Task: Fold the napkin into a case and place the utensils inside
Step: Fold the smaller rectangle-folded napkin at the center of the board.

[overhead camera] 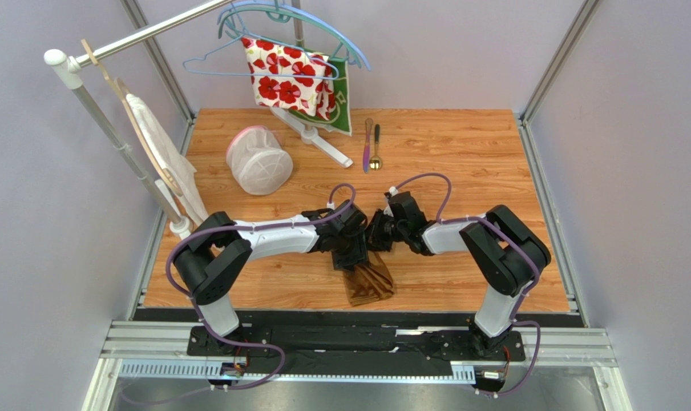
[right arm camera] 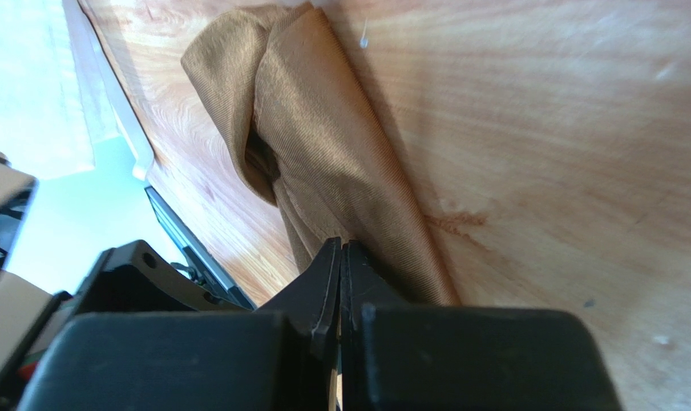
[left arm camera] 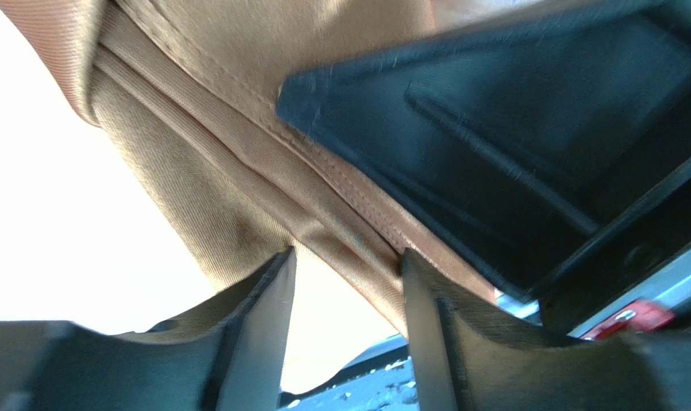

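Note:
The golden-brown satin napkin (overhead camera: 370,282) is bunched into a narrow creased bundle near the table's front edge, its upper end lifted between both grippers. My right gripper (overhead camera: 379,237) (right arm camera: 341,250) is shut on the napkin (right arm camera: 323,163), which trails away from its tips over the wood. My left gripper (overhead camera: 351,250) (left arm camera: 347,261) stands open, with a hemmed edge of the napkin (left arm camera: 237,163) crossing just beyond its fingertips (left arm camera: 271,282). The right gripper's black body fills the upper right of the left wrist view. The utensils lie side by side at the back: a purple-pink knife (overhead camera: 367,144) and a gold spoon (overhead camera: 376,147).
A white mesh basket (overhead camera: 259,160) lies on its side at the back left. A rack's white foot (overhead camera: 319,137) sits behind it, with hangers holding a red-flowered cloth (overhead camera: 289,77) and a green cloth (overhead camera: 346,103). A pale garment (overhead camera: 164,158) hangs at the left wall.

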Controlling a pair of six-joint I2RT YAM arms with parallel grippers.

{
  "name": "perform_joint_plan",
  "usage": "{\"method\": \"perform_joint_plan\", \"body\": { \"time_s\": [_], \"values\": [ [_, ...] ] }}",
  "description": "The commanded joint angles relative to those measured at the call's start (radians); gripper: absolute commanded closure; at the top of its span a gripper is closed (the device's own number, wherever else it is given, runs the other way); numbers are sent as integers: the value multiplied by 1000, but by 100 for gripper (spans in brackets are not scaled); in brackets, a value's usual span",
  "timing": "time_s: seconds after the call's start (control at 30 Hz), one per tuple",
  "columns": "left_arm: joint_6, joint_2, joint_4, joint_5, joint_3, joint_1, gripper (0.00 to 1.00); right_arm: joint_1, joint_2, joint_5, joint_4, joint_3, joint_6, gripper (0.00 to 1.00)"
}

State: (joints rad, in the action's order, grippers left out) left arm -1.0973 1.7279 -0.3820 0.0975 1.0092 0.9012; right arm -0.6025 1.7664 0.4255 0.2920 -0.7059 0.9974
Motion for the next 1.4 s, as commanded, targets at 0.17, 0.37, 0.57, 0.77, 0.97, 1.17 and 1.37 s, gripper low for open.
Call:
{"method": "perform_joint_plan", "body": {
  "time_s": [0.17,0.37,0.57,0.77,0.97,1.17,1.37],
  "values": [
    [13,-25,63,-90,29,36,38,-19,-41,-8,-33,-14,-43,100],
    [17,22,26,-93,80,38,34,-20,-50,-22,-57,-20,-68,100],
    [60,71,14,-96,127,38,38,-20,-67,-41,-96,-27,-109,100],
    [111,98,26,-68,155,44,50,-17,-67,-36,-126,-52,-152,100],
    [143,88,11,-94,167,48,67,-5,-48,10,-120,-73,-180,100],
    [174,72,2,-143,174,50,88,15,-36,73,-195,-126,-235,100],
    [172,42,18,-162,146,50,97,101,-122,153,-223,-99,-244,91]
  ]
}}
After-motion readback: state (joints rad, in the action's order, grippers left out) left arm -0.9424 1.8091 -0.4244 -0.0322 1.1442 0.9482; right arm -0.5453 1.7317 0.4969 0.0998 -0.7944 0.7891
